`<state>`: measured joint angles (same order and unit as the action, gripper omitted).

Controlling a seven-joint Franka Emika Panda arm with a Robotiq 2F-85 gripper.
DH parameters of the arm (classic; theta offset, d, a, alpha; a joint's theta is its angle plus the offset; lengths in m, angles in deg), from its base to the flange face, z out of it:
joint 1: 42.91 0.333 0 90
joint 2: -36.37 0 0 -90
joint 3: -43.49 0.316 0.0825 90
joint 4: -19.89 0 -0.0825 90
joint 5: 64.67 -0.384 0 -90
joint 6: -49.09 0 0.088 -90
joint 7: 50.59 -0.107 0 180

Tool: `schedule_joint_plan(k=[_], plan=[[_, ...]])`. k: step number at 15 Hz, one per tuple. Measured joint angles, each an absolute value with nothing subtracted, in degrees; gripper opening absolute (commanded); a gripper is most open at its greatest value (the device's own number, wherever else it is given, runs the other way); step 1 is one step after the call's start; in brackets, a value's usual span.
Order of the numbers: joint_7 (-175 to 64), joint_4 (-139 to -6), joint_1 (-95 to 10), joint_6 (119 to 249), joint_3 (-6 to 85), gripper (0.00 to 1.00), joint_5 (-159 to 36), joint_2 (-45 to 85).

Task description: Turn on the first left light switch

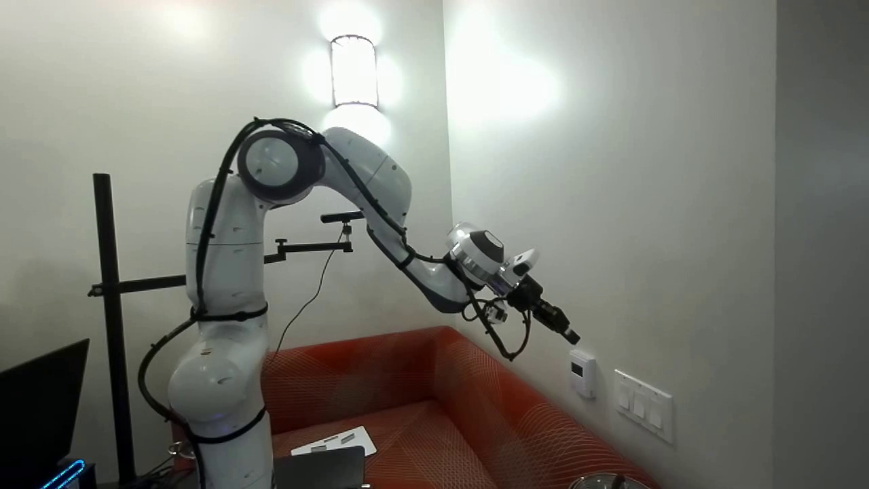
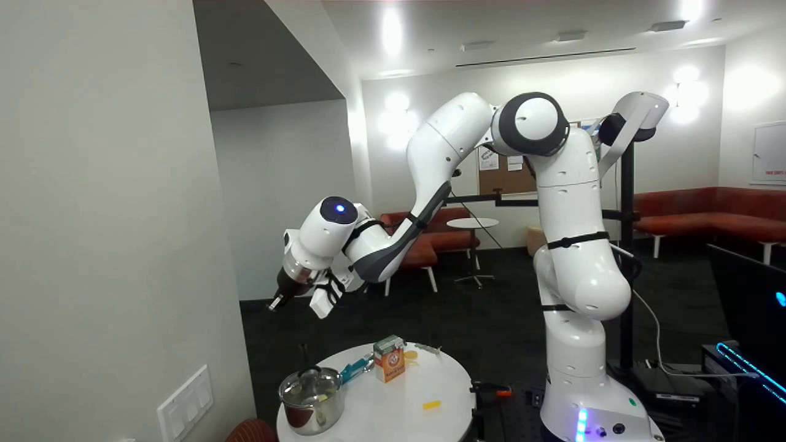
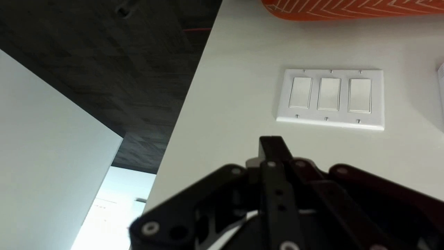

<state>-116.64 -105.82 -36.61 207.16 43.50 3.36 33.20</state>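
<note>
The room is enclosed by pale walls (image 1: 645, 204), with a dark floor (image 3: 104, 86) laid below. In the wrist view, the gripper (image 3: 272, 151) is seen nearest, its jaws clenched together. Beyond it, a white plate (image 3: 344, 95) with three switches (image 3: 329, 93) is mounted on the wall, apart from the gripper. In an exterior view, the first left switch (image 1: 624, 395) is found at the plate's end nearest a small wall box (image 1: 584, 387); whether it is tipped on or off can hardly be judged. In an exterior view, a lidded pot (image 2: 312, 402) and a carton (image 2: 389, 359) are set on a round table (image 2: 399, 417); farther back, red benches (image 2: 724, 212) are placed by the walls.
</note>
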Motion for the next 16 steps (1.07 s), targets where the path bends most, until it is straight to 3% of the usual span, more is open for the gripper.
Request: schedule_joint_plan(k=[9,10,12,16], plan=[[-101.6,-121.8,-37.4,212.2,40.4,0.00,-5.2,51.1],[-101.2,-122.8,-37.4,212.2,40.1,0.26,-5.2,52.8],[-101.0,-124.3,-37.3,212.2,39.8,0.32,-5.2,55.4],[-100.2,-125.3,-37.0,212.2,39.6,0.63,-5.2,56.8]])
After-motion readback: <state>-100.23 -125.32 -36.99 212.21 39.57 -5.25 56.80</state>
